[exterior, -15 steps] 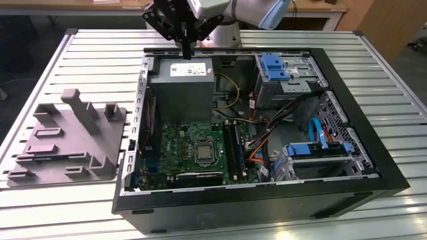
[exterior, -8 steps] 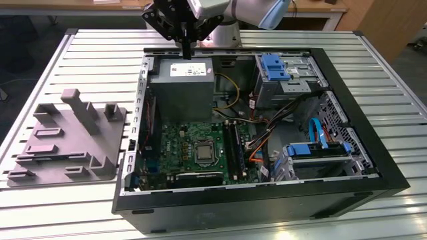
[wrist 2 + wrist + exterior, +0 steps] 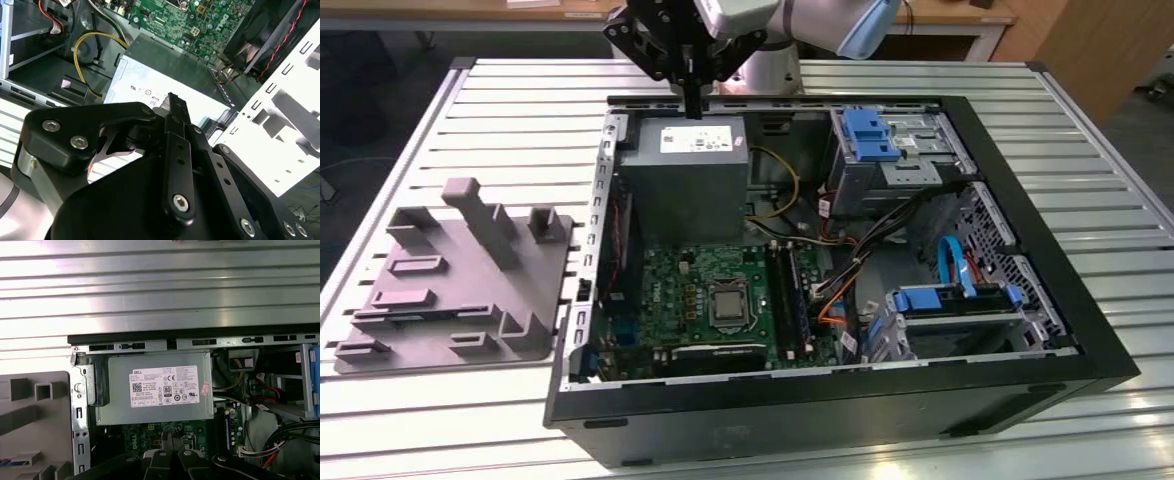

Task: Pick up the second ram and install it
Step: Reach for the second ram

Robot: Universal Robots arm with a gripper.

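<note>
Gripper [image 3: 694,105] is up high at the far wall of the open computer case [image 3: 787,99], fingertips pointing straight down. Fingers look pinched together into one narrow black point in the exterior view, and the second wrist view agrees: the gripper [image 3: 173,100] shows its links folded in tight. Right beneath those tips sits the grey power supply [image 3: 683,180], label side up. In the second wrist view the power supply [image 3: 170,65] lies just past the fingertips, with the green motherboard [image 3: 200,20] beyond it and a black fan [image 3: 260,35] off to one side.

In the first wrist view, the gripper [image 3: 172,440] is at the frame edge, with the power supply [image 3: 155,390] ahead of it and the slatted metal table [image 3: 150,290] further out.

Down inside the case, well below and nearer the exterior camera than the gripper, the motherboard [image 3: 707,290] shows its processor socket [image 3: 724,303] and the long memory slots [image 3: 787,285] just beside it.

Well apart from the gripper, towards the exterior view's left, the grey tray [image 3: 467,270] rests on the table [image 3: 520,90]. The second ram [image 3: 12,461] looks to be the thin bluish strip lying on the grey tray [image 3: 30,410] in the first wrist view, but it is cut by the frame edge, so I cannot be certain
</note>
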